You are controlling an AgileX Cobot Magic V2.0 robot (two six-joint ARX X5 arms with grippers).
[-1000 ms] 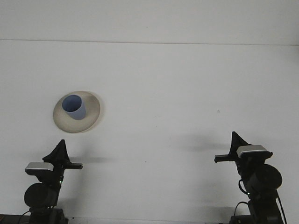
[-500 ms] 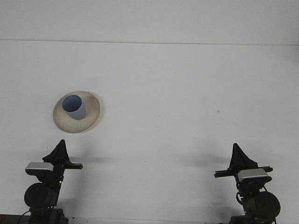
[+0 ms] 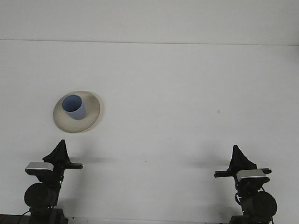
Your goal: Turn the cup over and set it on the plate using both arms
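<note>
My small blue plastic cup [image 3: 74, 107] stands mouth-up on the round cream plate [image 3: 92, 114], left of the white table [image 3: 177, 93]. My left gripper [image 3: 60, 148] and right gripper [image 3: 237, 155] sit low at the near edge, well apart from it; I cannot tell how far either is open.

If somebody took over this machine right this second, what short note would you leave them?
Left gripper: parked low at the near left edge, holding nothing, apart from the plate.
Right gripper: parked low at the near right, holding nothing.
Blue cup: standing on the cream plate, open mouth up, at the left of the white table.
Done: the cup looks flipped upright and placed on the plate.
Left: apparently nothing except confirming that the cup sits steady; both arms are clear of it.
</note>
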